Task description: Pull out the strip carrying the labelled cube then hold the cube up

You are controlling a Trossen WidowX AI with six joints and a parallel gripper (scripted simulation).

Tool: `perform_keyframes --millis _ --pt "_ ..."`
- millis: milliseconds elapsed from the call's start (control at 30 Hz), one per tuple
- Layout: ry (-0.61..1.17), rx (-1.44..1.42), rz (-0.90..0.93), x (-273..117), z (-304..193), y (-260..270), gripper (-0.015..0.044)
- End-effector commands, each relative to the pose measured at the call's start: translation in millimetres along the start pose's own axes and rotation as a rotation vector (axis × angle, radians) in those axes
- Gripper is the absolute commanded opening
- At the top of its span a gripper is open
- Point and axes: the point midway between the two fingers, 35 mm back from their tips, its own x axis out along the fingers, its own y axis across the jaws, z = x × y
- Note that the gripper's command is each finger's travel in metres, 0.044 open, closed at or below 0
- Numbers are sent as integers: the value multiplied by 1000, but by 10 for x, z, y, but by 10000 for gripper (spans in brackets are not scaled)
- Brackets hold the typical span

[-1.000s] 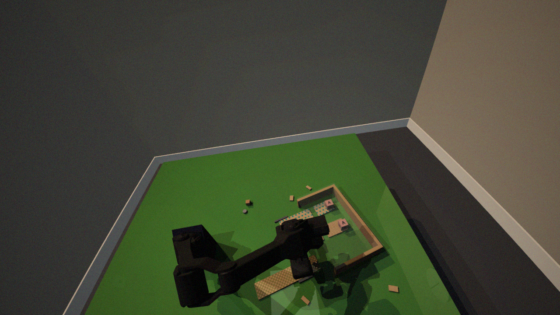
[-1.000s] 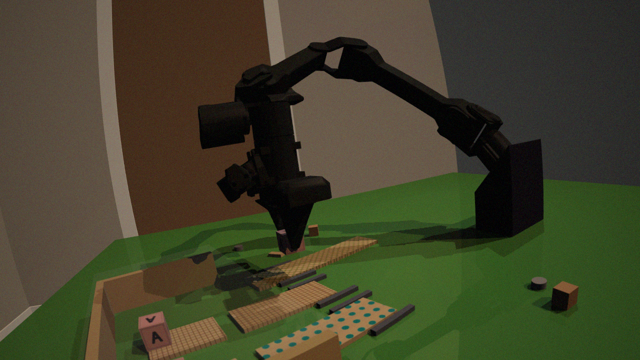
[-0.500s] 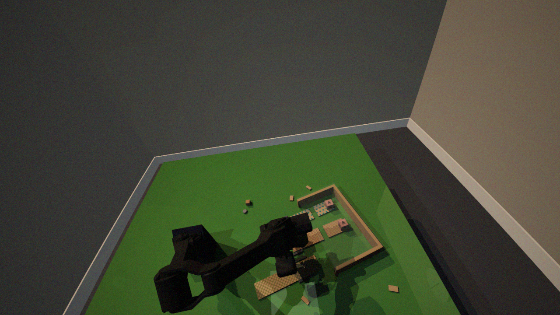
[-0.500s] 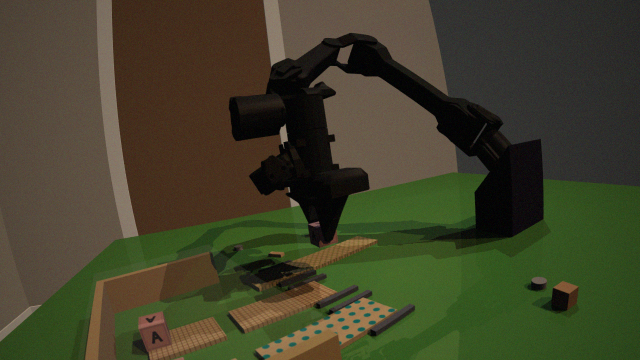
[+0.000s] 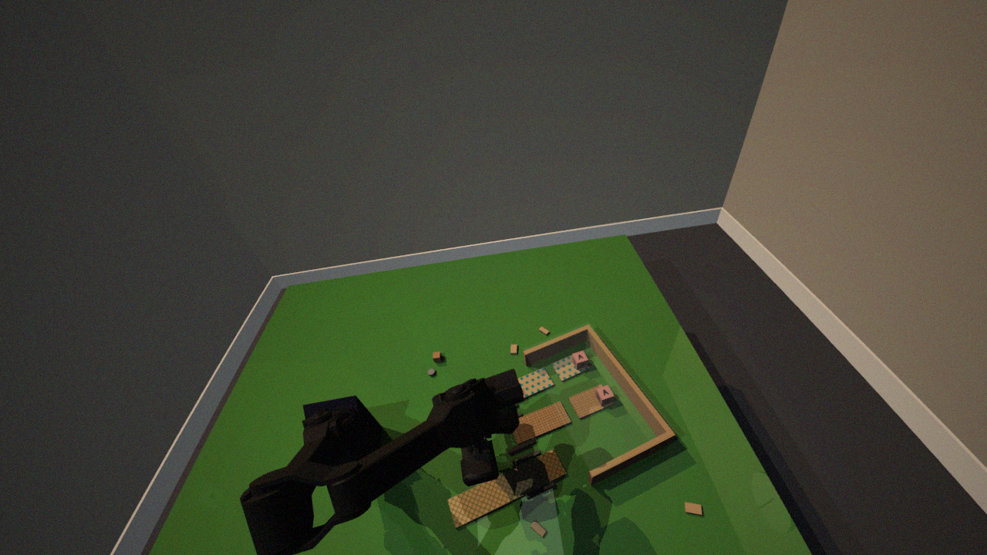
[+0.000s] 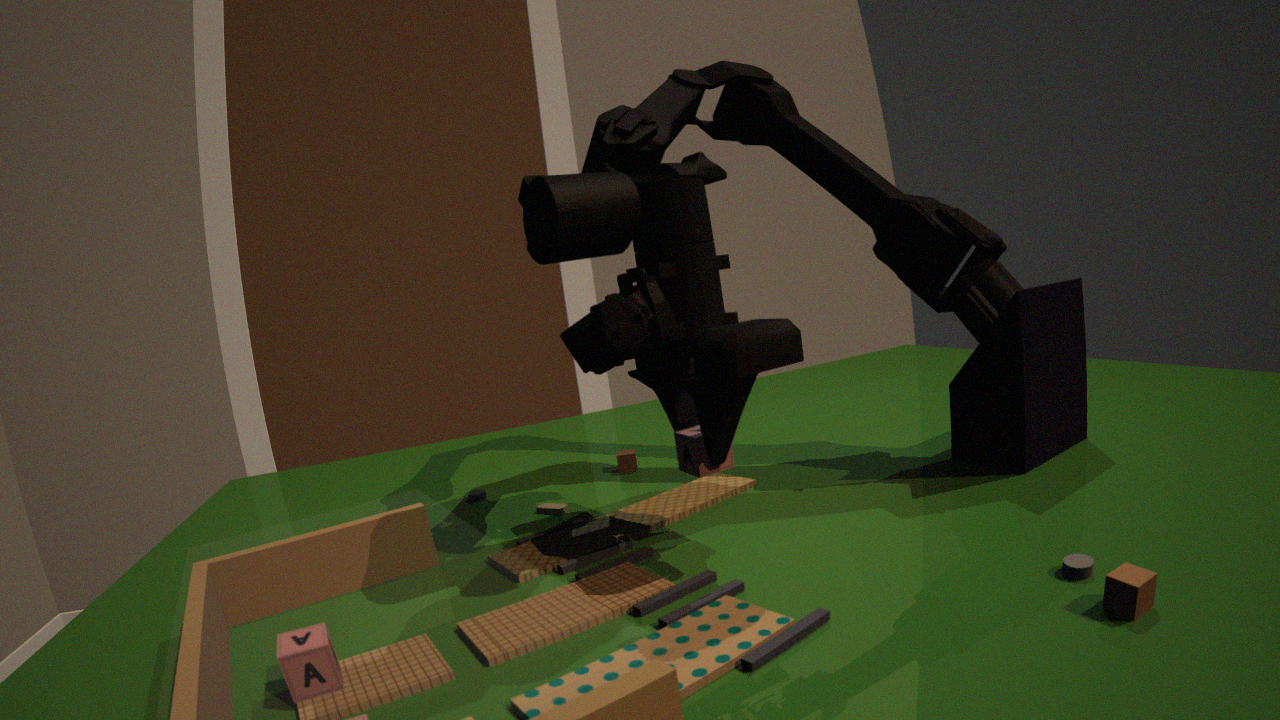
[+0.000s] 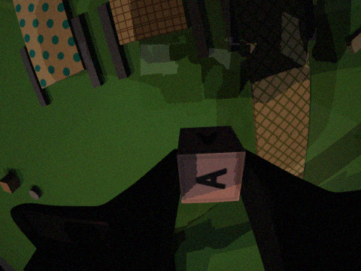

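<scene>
My gripper (image 6: 702, 454) (image 7: 206, 154) is shut on a pink cube (image 6: 689, 453) (image 7: 210, 178) marked A and holds it above the green surface. The lattice-patterned strip (image 5: 483, 502) (image 6: 698, 498) (image 7: 282, 128) is in one piece, extends towards the arm base and bears no cube. The square-grid strip (image 5: 548, 418) (image 6: 554, 617) (image 7: 158, 19) has a gap before its far piece (image 5: 584, 402) (image 6: 393, 671), where another A cube (image 5: 605, 395) (image 6: 308, 667) sits. The dotted strip (image 5: 537, 383) (image 6: 626, 658) (image 7: 49, 41) also has a gap; its far piece carries a third A cube (image 5: 580, 359).
A low wooden wall (image 5: 631, 383) (image 6: 322, 555) encloses the strips' far ends on three sides. Dark rails (image 6: 787, 640) (image 7: 86, 49) flank the strips. A small wooden block (image 5: 436, 356) (image 6: 1129, 591) (image 7: 10, 182) and a grey disc (image 5: 431, 371) (image 6: 1077, 566) (image 7: 35, 193) lie off to the side.
</scene>
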Motion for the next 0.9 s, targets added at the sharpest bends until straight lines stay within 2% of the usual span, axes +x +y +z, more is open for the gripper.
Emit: perform_keyframes --millis 0,100,867 --pt "-10 4 2 -211 2 8 0" --pt "-10 4 2 -300 -3 6 0" --pt "-10 4 2 -300 -3 6 0"
